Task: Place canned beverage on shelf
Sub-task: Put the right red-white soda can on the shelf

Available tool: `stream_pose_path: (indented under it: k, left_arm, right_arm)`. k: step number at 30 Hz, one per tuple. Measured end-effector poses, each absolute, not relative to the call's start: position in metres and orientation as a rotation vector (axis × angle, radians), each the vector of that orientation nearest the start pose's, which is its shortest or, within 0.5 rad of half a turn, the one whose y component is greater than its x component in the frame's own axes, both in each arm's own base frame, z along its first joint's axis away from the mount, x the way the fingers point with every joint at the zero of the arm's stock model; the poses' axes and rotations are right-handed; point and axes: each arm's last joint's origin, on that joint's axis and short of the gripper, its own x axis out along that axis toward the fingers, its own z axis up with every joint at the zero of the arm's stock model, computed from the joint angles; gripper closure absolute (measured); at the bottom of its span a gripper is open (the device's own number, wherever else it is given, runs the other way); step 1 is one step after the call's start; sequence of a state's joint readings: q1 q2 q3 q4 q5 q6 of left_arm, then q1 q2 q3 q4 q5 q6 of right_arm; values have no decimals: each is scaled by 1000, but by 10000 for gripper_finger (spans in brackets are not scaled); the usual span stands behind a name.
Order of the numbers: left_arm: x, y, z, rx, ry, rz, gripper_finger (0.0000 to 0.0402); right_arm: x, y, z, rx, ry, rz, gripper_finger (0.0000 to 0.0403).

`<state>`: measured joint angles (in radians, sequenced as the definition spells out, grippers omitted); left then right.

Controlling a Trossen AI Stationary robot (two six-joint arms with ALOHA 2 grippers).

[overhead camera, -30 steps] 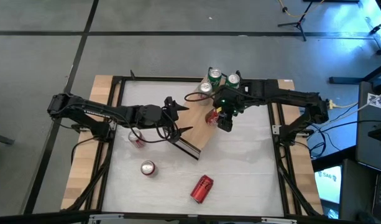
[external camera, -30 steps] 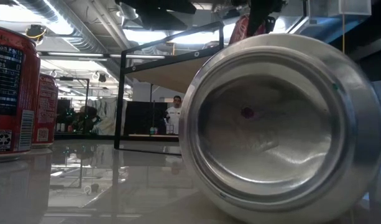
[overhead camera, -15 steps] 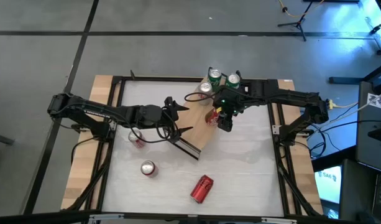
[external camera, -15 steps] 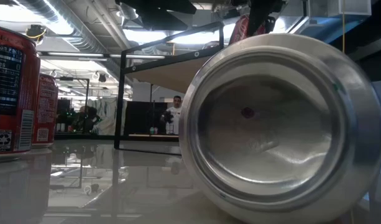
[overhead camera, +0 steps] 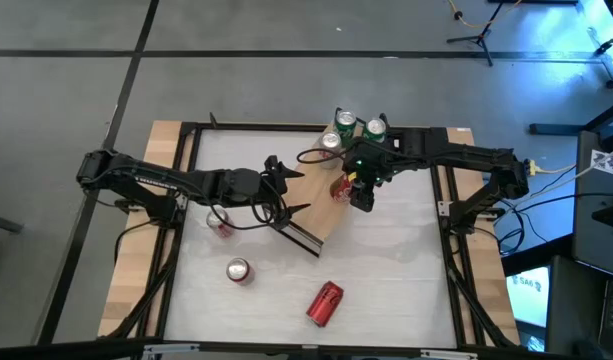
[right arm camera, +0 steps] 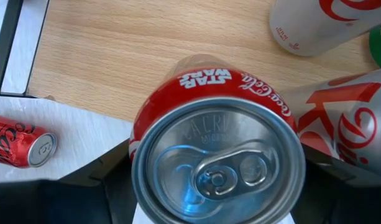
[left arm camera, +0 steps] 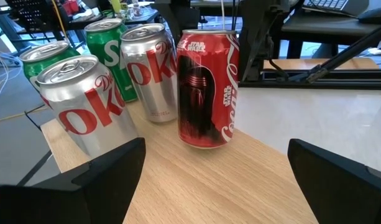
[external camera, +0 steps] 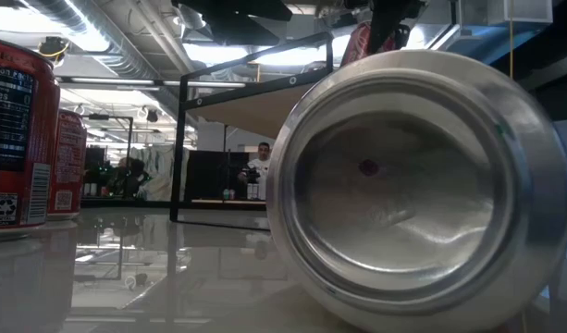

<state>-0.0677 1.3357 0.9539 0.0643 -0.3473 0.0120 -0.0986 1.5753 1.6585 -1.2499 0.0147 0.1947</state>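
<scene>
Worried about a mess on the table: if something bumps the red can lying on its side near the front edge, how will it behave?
The red can lies on its side on smooth white tabletop, so a sideways nudge would probably roll it. An endwise push would likelier slide it. How heavy it is cannot be told.

Light-wood shelf (overhead camera: 321, 205), dark frame at short ends, lies diagonally mid-table. On its far end: 1 red can (left arm camera: 207, 87) upright, beside 2 silver cans (left arm camera: 84, 102) and 2 green cans (left arm camera: 109, 43).

Five cans (left arm camera: 206, 87) stand on the shelf (left arm camera: 227, 180) (clustered at one end).
</scene>
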Motion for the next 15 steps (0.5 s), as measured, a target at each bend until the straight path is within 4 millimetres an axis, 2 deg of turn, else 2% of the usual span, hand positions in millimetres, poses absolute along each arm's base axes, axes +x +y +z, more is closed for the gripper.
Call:
stream_pose_path:
  k: [15]
  left_arm:
    - [298, -10, 295, 77, 313, 276, 17]
  right_arm:
    - [297, -30, 359, 225, 1155, -209, 102]
